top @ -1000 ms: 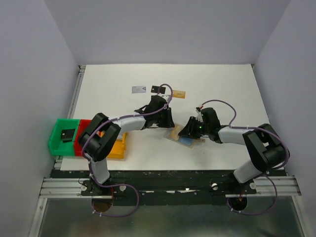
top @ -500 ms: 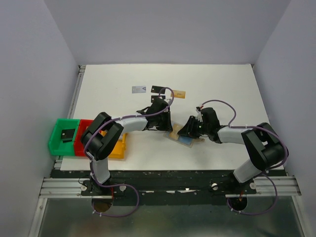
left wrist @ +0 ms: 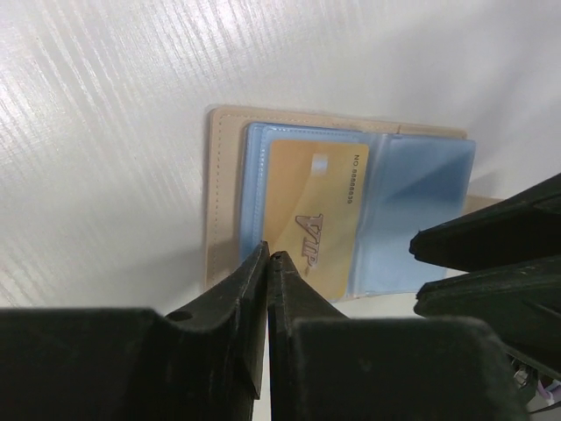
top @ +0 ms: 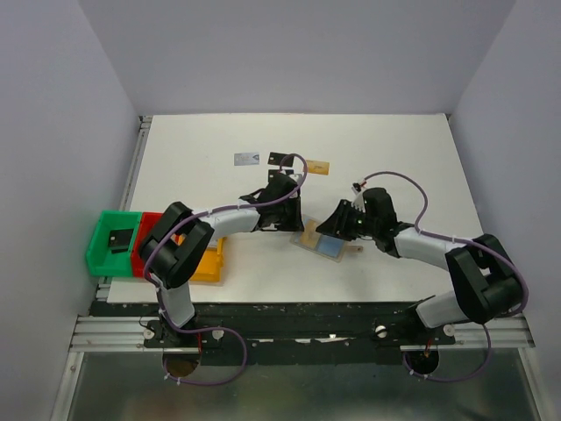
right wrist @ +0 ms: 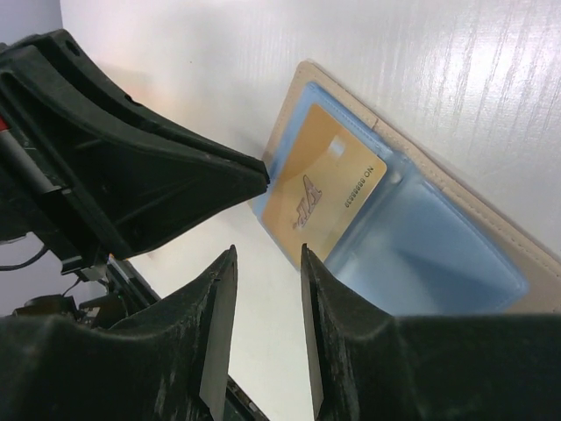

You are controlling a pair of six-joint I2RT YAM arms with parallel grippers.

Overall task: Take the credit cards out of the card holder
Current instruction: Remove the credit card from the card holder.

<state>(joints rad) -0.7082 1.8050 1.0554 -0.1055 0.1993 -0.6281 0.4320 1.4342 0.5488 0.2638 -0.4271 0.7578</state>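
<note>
The card holder (top: 323, 244) lies open on the white table, with two light-blue panels and a tan border (left wrist: 223, 175) (right wrist: 480, 203). One orange-gold credit card (left wrist: 312, 210) (right wrist: 326, 182) sits in its left panel. My left gripper (top: 295, 224) (left wrist: 267, 256) is shut, its tips at that card's near left corner; I cannot tell whether they pinch the card's edge. My right gripper (top: 340, 223) (right wrist: 267, 253) is open with nothing between its fingers, just off the holder's other side. On the table farther back lie a silvery-white card (top: 246, 159), two black cards (top: 280, 160) and an orange-gold card (top: 318, 167).
Green (top: 98, 248), red (top: 149, 222) and yellow (top: 209, 267) bins stand at the table's left edge; a small black thing lies in the green one. The two grippers face each other closely across the holder. The table's right edge (top: 469, 202) is well away.
My left gripper moved down to the holder's left corner and closed. My right gripper rose slightly, uncovering more of the holder.
</note>
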